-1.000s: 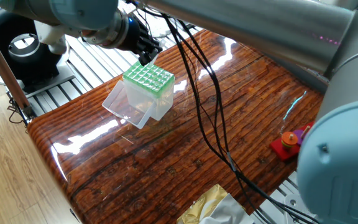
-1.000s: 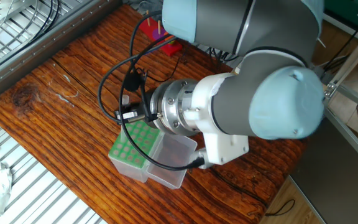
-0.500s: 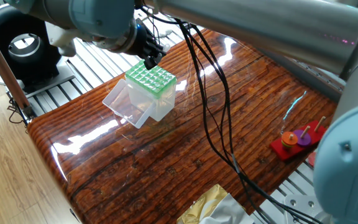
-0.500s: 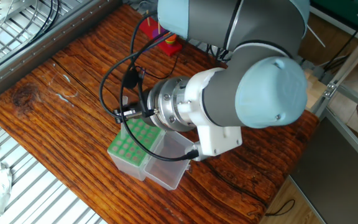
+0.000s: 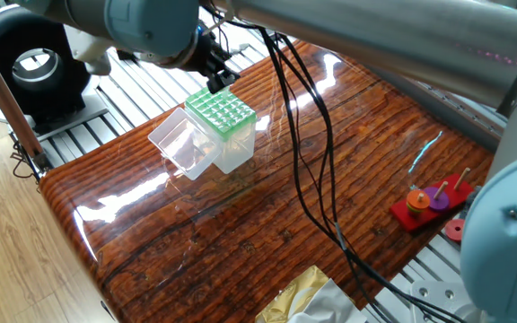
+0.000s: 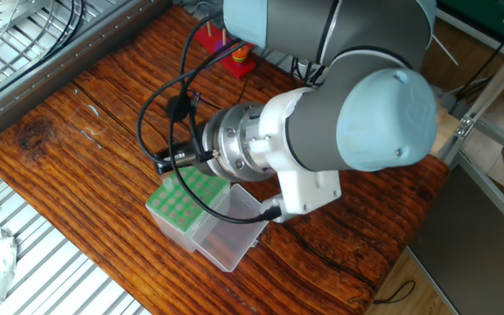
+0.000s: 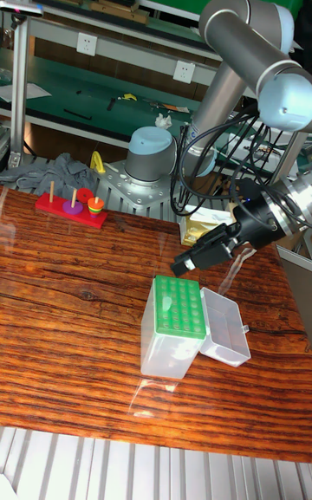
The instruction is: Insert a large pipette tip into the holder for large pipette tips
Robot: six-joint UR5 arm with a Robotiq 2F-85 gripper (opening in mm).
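Note:
The holder for large pipette tips (image 5: 227,135) (image 6: 182,206) (image 7: 169,327) is a clear box with a green grid top, standing on the wooden table with its clear lid (image 5: 182,148) (image 7: 224,327) folded open beside it. My gripper (image 5: 215,82) (image 6: 163,164) (image 7: 179,265) hangs just over one edge of the green grid, its dark fingers close together. A pale sliver at the fingertips in the other fixed view looks like the large pipette tip; its lower end is too thin to follow into the grid.
A red peg toy (image 5: 424,205) (image 6: 226,48) (image 7: 71,205) sits at one end of the table. A thin pale-blue squiggle (image 5: 424,151) lies near it. Black cables (image 5: 303,179) hang across the table's middle. Crumpled foil (image 5: 299,301) lies at the near edge.
The gripper has barely moved. The holder has slid and turned slightly, lid included.

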